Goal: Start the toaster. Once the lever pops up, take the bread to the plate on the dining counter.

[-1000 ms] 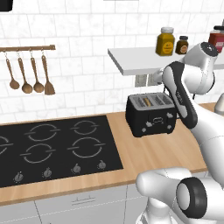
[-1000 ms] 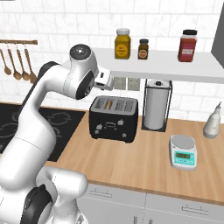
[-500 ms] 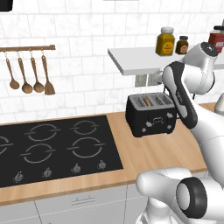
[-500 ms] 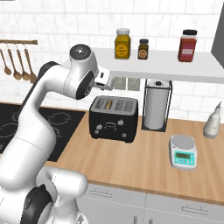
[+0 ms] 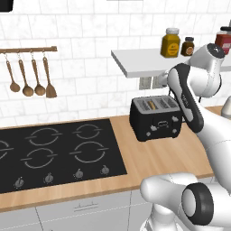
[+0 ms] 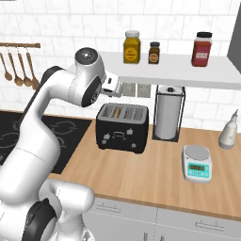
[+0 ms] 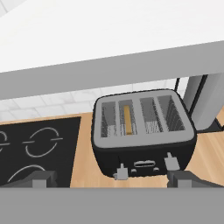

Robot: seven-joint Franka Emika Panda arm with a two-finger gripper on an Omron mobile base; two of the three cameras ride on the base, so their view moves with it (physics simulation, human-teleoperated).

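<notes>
Gripper (image 7: pixel 109 181), fingers spread wide, hangs above the toaster (image 7: pixel 143 131), arm bent in front of the shelf (image 6: pixel 188 70).

Shelf (image 6: pixel 179 70) overhangs the toaster (image 6: pixel 121 127); paper-towel holder (image 6: pixel 169 112) crowds its right; front worktop (image 6: pixel 141 174) open

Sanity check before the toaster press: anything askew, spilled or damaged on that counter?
Nothing stands out. The toaster sits upright and square on the wood counter, with the bread seated in one slot. The paper towel holder and the scale stand upright beside it. No spills or damage visible.
</notes>
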